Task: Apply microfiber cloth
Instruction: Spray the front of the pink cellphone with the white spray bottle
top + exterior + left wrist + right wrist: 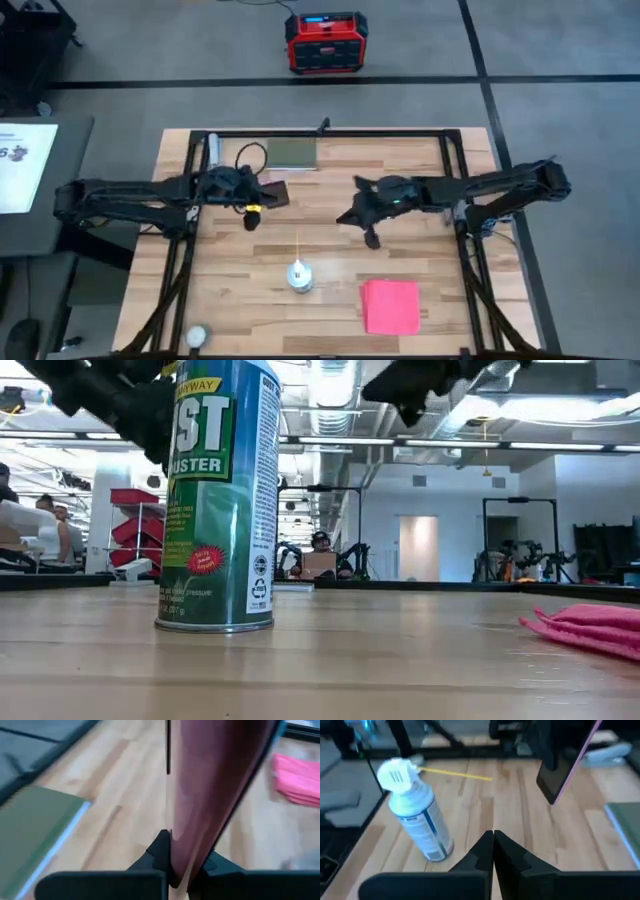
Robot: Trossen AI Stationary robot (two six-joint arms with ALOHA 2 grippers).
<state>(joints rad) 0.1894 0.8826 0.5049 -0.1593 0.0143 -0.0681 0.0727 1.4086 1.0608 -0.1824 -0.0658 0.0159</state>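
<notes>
The pinkish-red microfiber cloth (390, 305) lies folded flat on the table near its front right; no gripper touches it. It also shows in the low view (590, 625) and the left wrist view (299, 780). My left gripper (258, 197) hangs over the table's far left middle, shut on a slim phone (273, 192) with a black face and a pink back. My right gripper (350, 216) hovers above the table's middle, shut and empty (493, 840), pointing toward the phone (565, 765). My left gripper pinches the phone between its two fingers (160, 850), one on each flat face, at the phone's near end (187, 835). The phone runs straight on from the fingers, turned on edge. It is lifted clear of the table, as the right wrist view shows.
A green-and-white duster can (299, 275) stands upright near the table's middle front, with a yellow straw (455, 773) on its nozzle. A dark green pad (292, 152) lies at the far edge. A small white ball (197, 336) rests front left. A black frame (330, 132) rims the table.
</notes>
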